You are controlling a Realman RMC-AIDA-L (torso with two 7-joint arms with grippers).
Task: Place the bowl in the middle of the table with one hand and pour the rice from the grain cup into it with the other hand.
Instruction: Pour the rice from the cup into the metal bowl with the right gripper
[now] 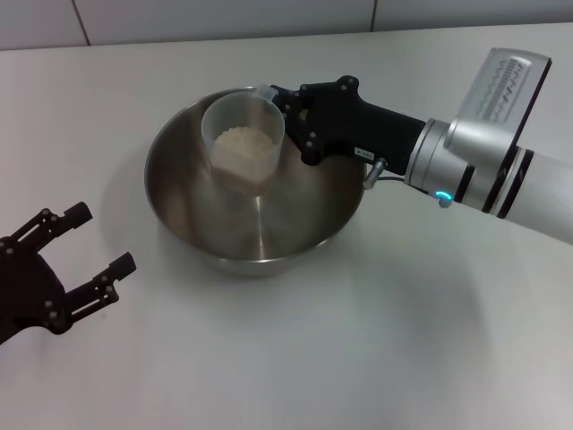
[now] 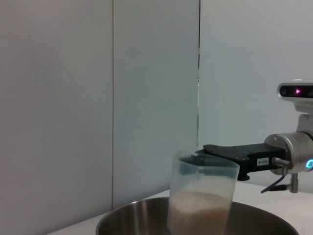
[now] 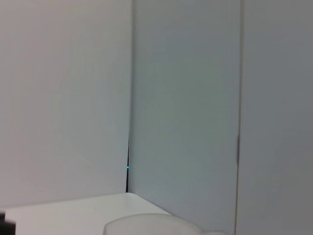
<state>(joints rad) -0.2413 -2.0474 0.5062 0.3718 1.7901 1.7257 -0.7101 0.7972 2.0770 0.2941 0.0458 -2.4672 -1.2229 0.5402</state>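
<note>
Over bowl (image 1: 255, 202), grain cup (image 1: 243, 143) in right hand (image 1: 285, 121)

**Lighting and picture quality: even, soft, overhead**

Diffuse overhead light is falling evenly on the table (image 1: 295, 358), bright without harshness. The bowl (image 1: 179, 193) is casting a faint soft shadow around its base and is showing smeared reflections, a pale streak running down its inner wall. The grain cup (image 2: 203, 196) is appearing slightly blurred in the left wrist view. The right wrist view is looking soft and hazy, with a pale, unfocused shape at its lower edge.
</note>
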